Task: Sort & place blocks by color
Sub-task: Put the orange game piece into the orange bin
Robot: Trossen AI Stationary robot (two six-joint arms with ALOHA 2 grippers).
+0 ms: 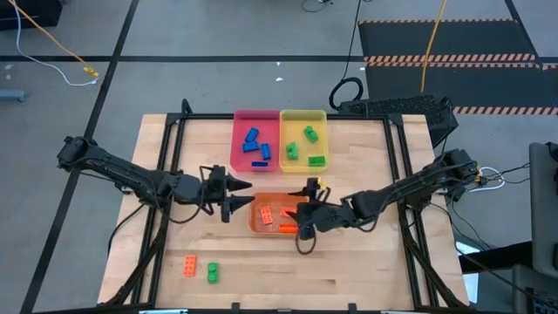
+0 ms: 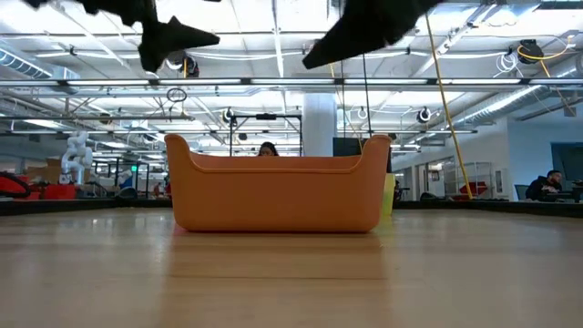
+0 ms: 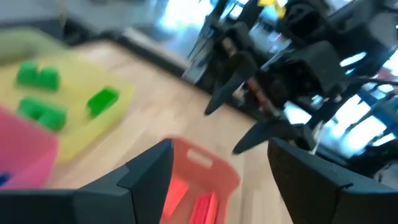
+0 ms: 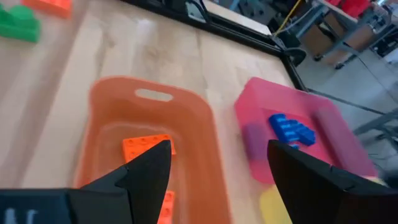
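Leftmost, an orange block [image 1: 189, 266] and a green block [image 1: 212, 273] lie on the table [image 1: 366, 270]. Next, the left gripper [image 1: 240, 195] hangs open and empty beside the orange tray [image 1: 259, 228]. Over that tray's orange blocks [image 1: 277, 218], the right gripper [image 1: 302, 218] gapes open, empty. Behind, blue blocks [image 1: 254, 146] fill the pink tray [image 1: 237, 122], green blocks [image 1: 309, 145] the yellow tray [image 1: 321, 116].

- No words, numbers, labels or brand marks can be read in any of the four views.
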